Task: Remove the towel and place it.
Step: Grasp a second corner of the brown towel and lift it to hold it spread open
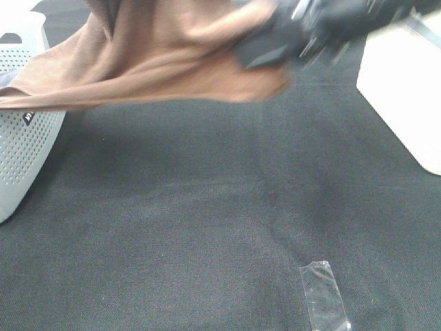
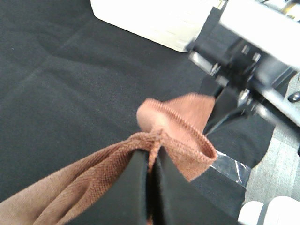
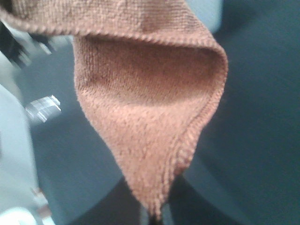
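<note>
The brown towel (image 1: 158, 62) hangs stretched in the air across the back of the table, its left part trailing over the white basket (image 1: 21, 138). My right gripper (image 1: 253, 54), blurred, is shut on the towel's right end. In the right wrist view a folded corner of the towel (image 3: 150, 117) rises from the pinched fingertips of the right gripper (image 3: 157, 216). In the left wrist view my left gripper (image 2: 152, 152) is shut on a hemmed edge of the towel (image 2: 183, 136), bunched above its black fingers (image 2: 131, 192). The left gripper is out of the exterior high view.
A white perforated basket stands at the left edge of the black table covering (image 1: 207, 221). A white box (image 1: 406, 89) sits at the back right, also seen as the white box (image 2: 150, 18) in the left wrist view. A strip of clear tape (image 1: 324, 293) lies on the cloth near the front.
</note>
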